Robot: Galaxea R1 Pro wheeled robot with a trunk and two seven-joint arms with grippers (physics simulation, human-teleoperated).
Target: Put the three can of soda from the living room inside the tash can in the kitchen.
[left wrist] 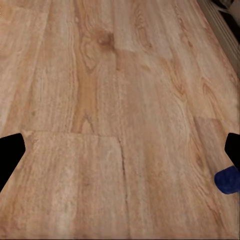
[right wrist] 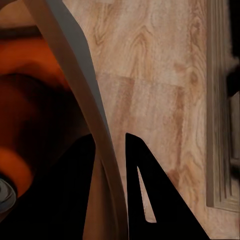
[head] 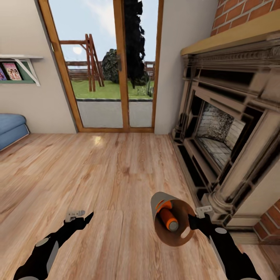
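My right fingers are clamped on the rim of the bin; in the right wrist view the grey wall of the bin passes between the two dark fingers, one inside and one outside. The bin hangs tipped over from that grip, its mouth facing me in the head view, so I look straight into the brown-orange inside. An orange soda can lies in there with its silver top towards the mouth, just inboard of my fingers; a second orange shape sits above it, and I cannot tell how many cans are inside.

My left fingers are spread wide and hold nothing. In the left wrist view their dark tips sit far apart, with only the wooden floor between them.

Beyond my right fingers stands the fireplace, ahead the wood-framed glass doors, and past my left fingers a corner of the blue sofa.
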